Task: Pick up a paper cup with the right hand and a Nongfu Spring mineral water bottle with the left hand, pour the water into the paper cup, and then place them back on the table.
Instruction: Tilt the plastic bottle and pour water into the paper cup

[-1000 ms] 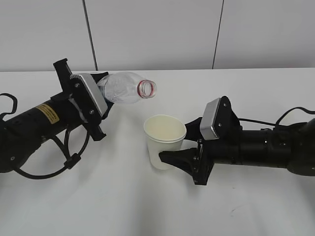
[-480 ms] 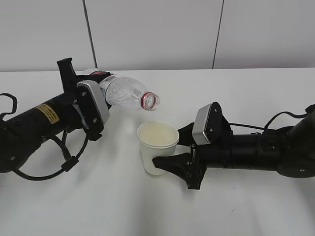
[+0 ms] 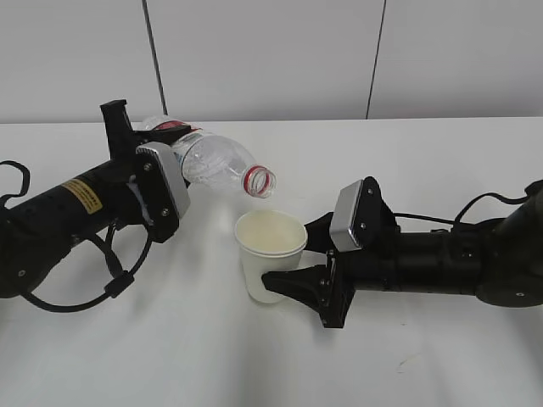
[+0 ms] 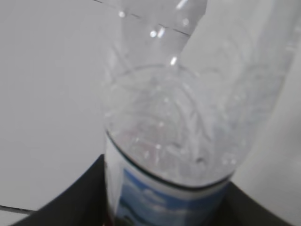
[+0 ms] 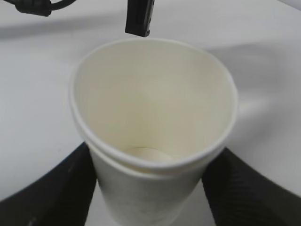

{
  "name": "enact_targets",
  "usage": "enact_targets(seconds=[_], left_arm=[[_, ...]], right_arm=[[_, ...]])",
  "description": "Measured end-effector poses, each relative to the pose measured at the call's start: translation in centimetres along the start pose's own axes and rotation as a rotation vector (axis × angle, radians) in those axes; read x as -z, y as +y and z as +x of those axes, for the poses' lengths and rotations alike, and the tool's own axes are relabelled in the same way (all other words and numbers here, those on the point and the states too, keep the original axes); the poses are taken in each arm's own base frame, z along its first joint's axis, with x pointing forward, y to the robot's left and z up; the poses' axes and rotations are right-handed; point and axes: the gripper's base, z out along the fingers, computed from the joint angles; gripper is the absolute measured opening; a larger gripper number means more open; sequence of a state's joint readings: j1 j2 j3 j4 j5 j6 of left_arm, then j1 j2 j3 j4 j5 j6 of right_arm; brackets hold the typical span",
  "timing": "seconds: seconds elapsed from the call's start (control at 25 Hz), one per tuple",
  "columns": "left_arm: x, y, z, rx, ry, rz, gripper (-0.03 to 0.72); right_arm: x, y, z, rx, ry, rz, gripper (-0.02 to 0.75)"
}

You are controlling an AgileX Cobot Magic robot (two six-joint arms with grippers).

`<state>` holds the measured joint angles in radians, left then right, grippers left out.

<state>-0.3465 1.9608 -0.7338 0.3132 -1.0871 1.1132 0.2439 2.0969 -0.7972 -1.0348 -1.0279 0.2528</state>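
My left gripper is shut on the clear water bottle and holds it tilted, its red-ringed open mouth pointing down and right, just above the rim of the paper cup. In the left wrist view the bottle fills the frame between my black fingers. My right gripper is shut on the white cup and holds it upright above the table. In the right wrist view the cup sits between my fingers; its cream inside looks empty.
The white table runs back to a pale panelled wall. A dark piece of the left arm and a cable loop show beyond the cup in the right wrist view. A cable loop hangs under the left arm.
The bottle has tipped further down, its mouth lowering toward the cup. My right gripper has brought the cup left and slightly down, under the bottle mouth.
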Motion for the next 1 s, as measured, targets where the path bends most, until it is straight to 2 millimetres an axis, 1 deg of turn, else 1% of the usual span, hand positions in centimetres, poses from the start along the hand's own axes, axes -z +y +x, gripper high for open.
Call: enact_targets(seconds=[0.16,0.48,1.0], left_arm=[[0.0,0.0,0.0,-0.117,0.0,0.0,0.322],[0.0,0.0,-0.01,-0.227,-0.001,0.0,0.313],[0.0,0.0,-0.01,-0.243,-0.001,-0.001,0.308]], right_arm=[[0.0,0.0,0.0,0.011,0.0,0.0,0.503],[0.0,-0.02,0.0,0.015,0.0,0.002,0.503],[0.0,-0.02,0.01,0.032,0.001,0.002,0.503]])
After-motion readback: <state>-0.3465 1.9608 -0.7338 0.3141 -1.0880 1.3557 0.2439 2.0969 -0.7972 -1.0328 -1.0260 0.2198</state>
